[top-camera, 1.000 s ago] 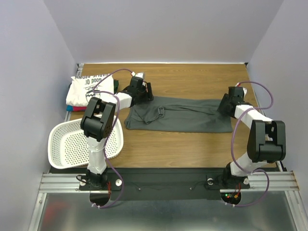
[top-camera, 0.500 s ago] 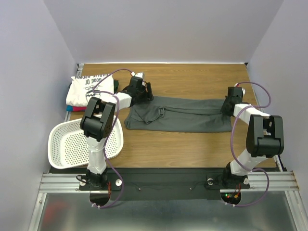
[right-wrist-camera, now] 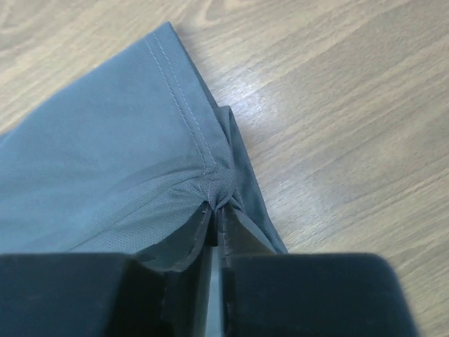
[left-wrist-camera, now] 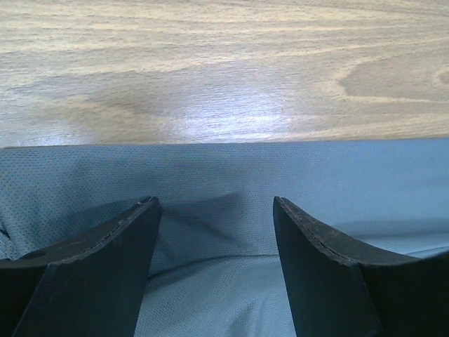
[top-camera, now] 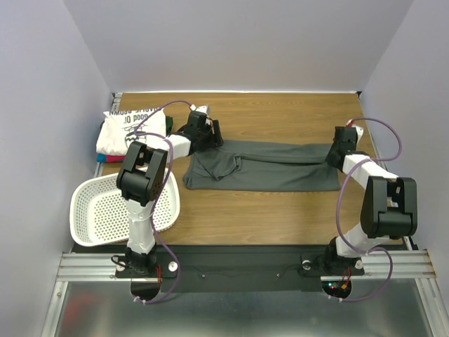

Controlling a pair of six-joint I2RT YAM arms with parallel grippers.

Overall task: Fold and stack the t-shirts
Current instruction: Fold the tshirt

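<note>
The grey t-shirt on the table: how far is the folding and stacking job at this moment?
Done, it seems: a pile of folded shirts lies far left, white printed tee on top. In hand: the grey t-shirt lies as a long narrow band; the right end effector is shut on its hem corner, the left end effector stands open over the other end. Left: fold it shorter, then stack it.

Bright, even light — faint glare on the table (left-wrist-camera: 231,105) — sharp focus.
</note>
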